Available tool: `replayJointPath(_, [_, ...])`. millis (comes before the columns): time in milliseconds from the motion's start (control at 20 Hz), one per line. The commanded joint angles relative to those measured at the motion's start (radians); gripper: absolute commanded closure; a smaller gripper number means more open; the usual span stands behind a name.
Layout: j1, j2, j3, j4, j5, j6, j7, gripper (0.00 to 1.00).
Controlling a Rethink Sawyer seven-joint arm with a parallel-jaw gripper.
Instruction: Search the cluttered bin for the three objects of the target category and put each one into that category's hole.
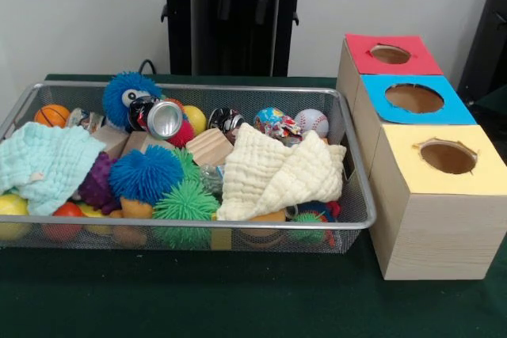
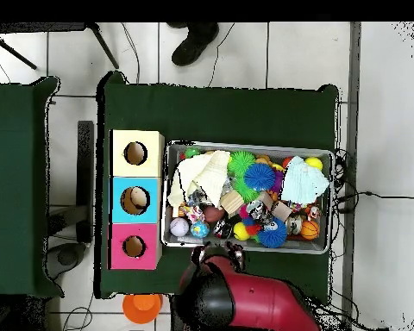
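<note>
The silver wire-mesh bin [image 1: 198,225] sits on the green table, crowded with toys; it also shows in the overhead view [image 2: 248,250]. No plush animal shows plainly; they are hidden in the clutter. A fuzzy blue ball with eyes [image 1: 127,94] lies at the bin's back left. Three wooden boxes stand beside the bin, each with a round hole, topped red [image 1: 360,57], blue [image 1: 380,112] and yellow [image 1: 412,176]. My gripper [image 2: 217,253] is drawn back at the bin's robot-side edge, above the rim, holding nothing that I can see.
A cream cloth [image 1: 269,172] covers the bin's right front and a mint cloth [image 1: 47,160] its left. Blue [image 1: 144,173] and green [image 1: 186,203] puffer balls, a can [image 1: 162,119], wooden blocks and small balls fill the middle. A person's shoe [image 2: 193,43] shows beyond the table.
</note>
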Motion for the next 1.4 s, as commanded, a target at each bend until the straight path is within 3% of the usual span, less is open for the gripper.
replayJointPath(50, [-0.142, 0.145, 0.138, -0.126, -0.144, -0.078, -0.077, 0.00])
replayJointPath(1100, [-0.517, 0.328, 0.416, -0.315, -0.429, 0.029, -0.232, 0.00])
replayJointPath(1400, [-0.562, 0.386, 0.459, -0.380, -0.518, 0.058, -0.256, 0.00])
